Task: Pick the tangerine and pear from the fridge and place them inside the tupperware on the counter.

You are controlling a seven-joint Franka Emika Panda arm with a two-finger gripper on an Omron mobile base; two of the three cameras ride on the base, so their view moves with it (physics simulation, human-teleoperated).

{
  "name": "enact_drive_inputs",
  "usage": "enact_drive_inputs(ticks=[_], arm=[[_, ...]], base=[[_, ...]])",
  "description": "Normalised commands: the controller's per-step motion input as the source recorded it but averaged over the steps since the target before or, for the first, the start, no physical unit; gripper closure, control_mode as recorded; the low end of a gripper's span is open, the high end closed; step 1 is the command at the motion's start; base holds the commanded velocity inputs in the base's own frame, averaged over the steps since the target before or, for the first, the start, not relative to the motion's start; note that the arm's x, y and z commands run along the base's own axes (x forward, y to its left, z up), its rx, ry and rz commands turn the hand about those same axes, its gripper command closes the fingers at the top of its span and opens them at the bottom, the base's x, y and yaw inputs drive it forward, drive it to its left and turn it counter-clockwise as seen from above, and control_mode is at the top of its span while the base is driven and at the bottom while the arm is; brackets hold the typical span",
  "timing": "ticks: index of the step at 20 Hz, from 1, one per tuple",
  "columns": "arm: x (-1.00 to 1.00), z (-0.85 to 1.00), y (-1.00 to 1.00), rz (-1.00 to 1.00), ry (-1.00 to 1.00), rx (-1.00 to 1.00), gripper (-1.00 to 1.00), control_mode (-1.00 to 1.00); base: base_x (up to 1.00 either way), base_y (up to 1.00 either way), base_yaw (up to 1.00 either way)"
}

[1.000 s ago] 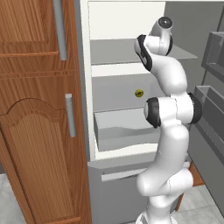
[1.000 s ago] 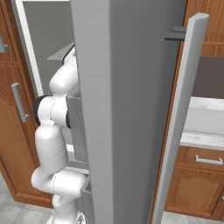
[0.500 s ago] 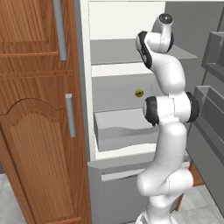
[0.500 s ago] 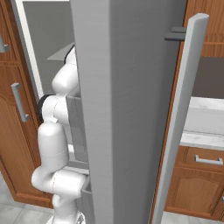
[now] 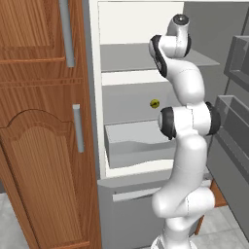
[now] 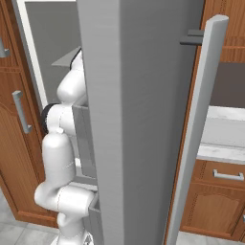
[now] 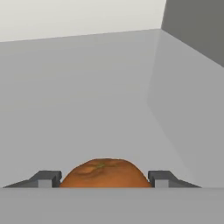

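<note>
While our arm reaches into the fridge [image 5: 146,53], we note the pear [image 5: 154,103] on a lower shelf, left of the arm. On the hand camera the gripper [image 7: 103,178] straddles the tangerine [image 7: 104,173], jaws spread, touching it on either side. Risk: closing off-centre could roll the smooth fruit away.

- The tall white and grey fridge [image 5: 146,63] stands open, just right of the brown wooden cabinets [image 5: 39,146] in the left base view.
- The small yellow-green pear [image 5: 154,103] sits on a grey fridge shelf [image 5: 131,104], above the grey drawer [image 5: 133,146] and left of the arm.
- The small round orange tangerine [image 7: 104,173] lies between the two dark fingers [image 7: 43,178] in the hand view, on a shelf.
- The white marbled counter [image 6: 222,136] lies right of the fridge door [image 6: 143,119] in the right base view.
</note>
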Motion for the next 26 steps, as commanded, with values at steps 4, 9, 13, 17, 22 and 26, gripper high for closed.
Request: enact_drive_inputs(ticks=[4, 9, 13, 17, 22, 26], arm=[[-0.41, -0.74, 0.00, 0.00, -0.13, 0.00, 1.00, -1.00], [-0.89, -0.48, 0.10, 0.00, -0.15, 0.00, 1.00, -1.00], [-1.00, 0.06, 0.27, 0.00, -0.08, 0.00, 1.00, -1.00], [-1.00, 0.04, 0.57, 0.00, -0.22, -0.05, 1.00, -1.00], [-1.00, 0.25, 0.53, 0.01, -0.10, -0.04, 1.00, -1.00], [-1.00, 0.59, 0.20, 0.05, 0.00, 0.00, 1.00, -1.00]], base=[[0.00, 0.00, 0.00], [0.00, 0.00, 0.00], [0.00, 0.00, 0.00], [0.00, 0.00, 0.00], [0.00, 0.00, 0.00], [0.00, 0.00, 0.00]])
